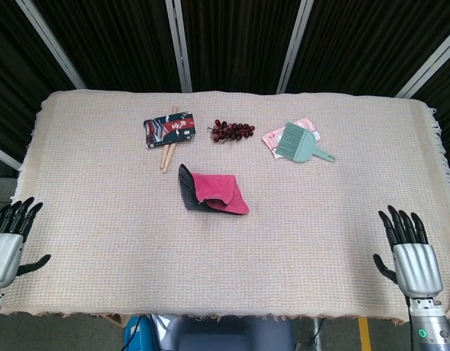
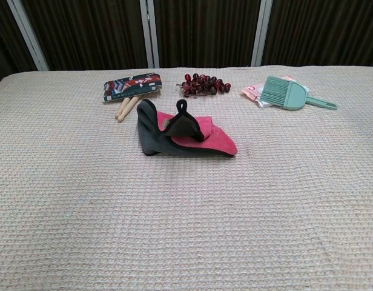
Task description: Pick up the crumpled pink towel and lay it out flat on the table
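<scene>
Both hands, left hand (image 1: 7, 245) and right hand (image 1: 410, 256), are hovering empty, fingers spread. One soft pink towel (image 1: 214, 191) is lying bunched, folded over dark backing, on the waffle-weave worktop (image 1: 101, 190).

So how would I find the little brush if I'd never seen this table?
Start at the big table with the woven beige cloth and look along its far side, toward the right. Past the bunch of dark red grapes lies the brush, resting partly on a pink packet. It is the only mint-green thing there, with a wide head and a thin handle.
</scene>
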